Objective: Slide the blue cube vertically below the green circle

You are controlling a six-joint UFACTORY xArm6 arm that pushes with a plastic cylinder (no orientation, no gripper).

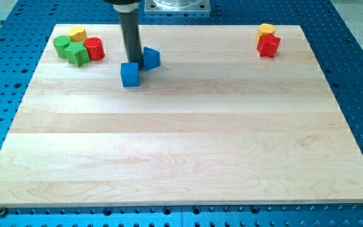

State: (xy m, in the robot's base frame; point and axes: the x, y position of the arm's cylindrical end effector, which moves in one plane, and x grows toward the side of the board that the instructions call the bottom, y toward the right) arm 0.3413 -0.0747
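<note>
Wooden board [188,157] on blue perforated table [358,38]; most of surface bare. No gripper fitted: arm ends in plain dark rod [130,31], nothing to open or close, nothing held.

Cluster at view's top left, blocks touching: green circle [61,45] at far left, green star-like block [76,53] beside it, yellow block [77,33] above, red cylinder [94,48] at cluster's right. Second pair at view's top right: yellow block [266,29] above red block [269,45], touching.

Blue cube [130,74] right of cluster, slightly lower. Second blue block [151,58], shape unclear, just beside, up and right. My tip [132,62] at cube's upper edge, apparently touching, between the two blue blocks.

Judgement: early in the task; cube well right of target spot under green circle. Recommended: move tip round to cube's right face, push steadily toward view's left through cube's centre to avoid rotation. Keep line low enough to clear red cylinder and green star-like block. Stop directly under green circle. Risk: off-centre contact letting cube slip aside.
</note>
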